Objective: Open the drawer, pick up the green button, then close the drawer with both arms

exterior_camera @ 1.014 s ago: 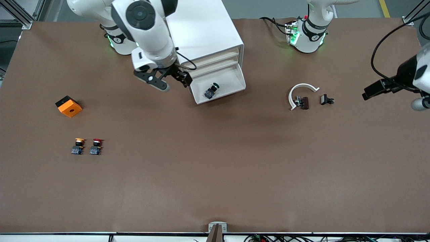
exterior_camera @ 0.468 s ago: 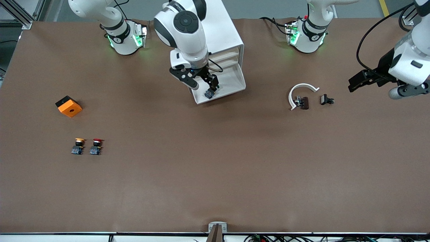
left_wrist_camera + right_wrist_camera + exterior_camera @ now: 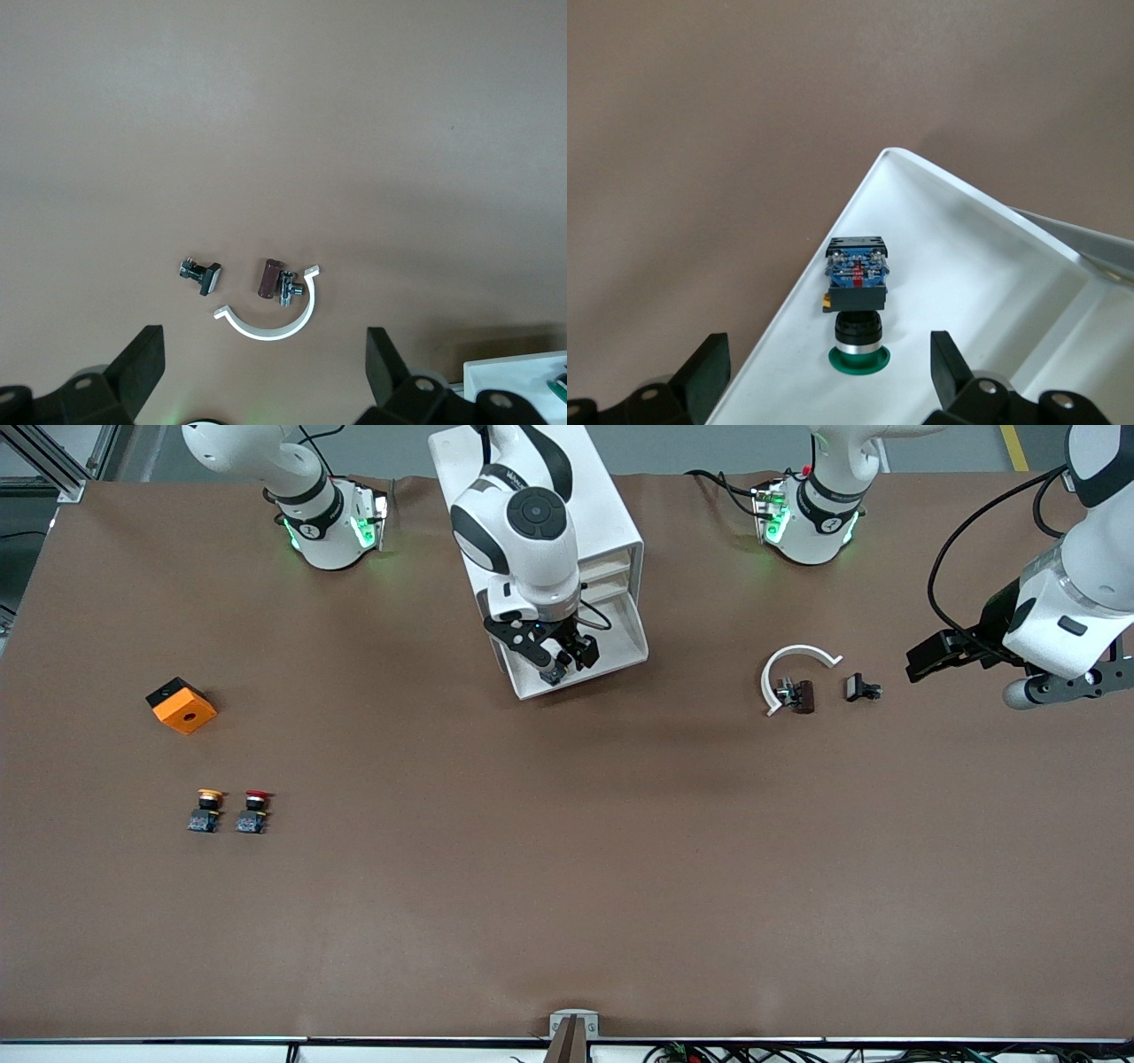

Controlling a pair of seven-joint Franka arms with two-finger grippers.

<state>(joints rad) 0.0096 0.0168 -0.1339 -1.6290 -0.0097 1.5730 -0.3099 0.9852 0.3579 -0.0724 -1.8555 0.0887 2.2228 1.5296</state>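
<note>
Green-capped button (image 3: pixel 856 305), black-bodied, apparently lying sideways in the open drawer (image 3: pixel 983 292).

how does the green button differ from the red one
The green button lies on its side in the open drawer, under the right claw; the red button sits out on the table beside the yellow button. Cap colours differ. Both have dark bodies with blue.
</note>
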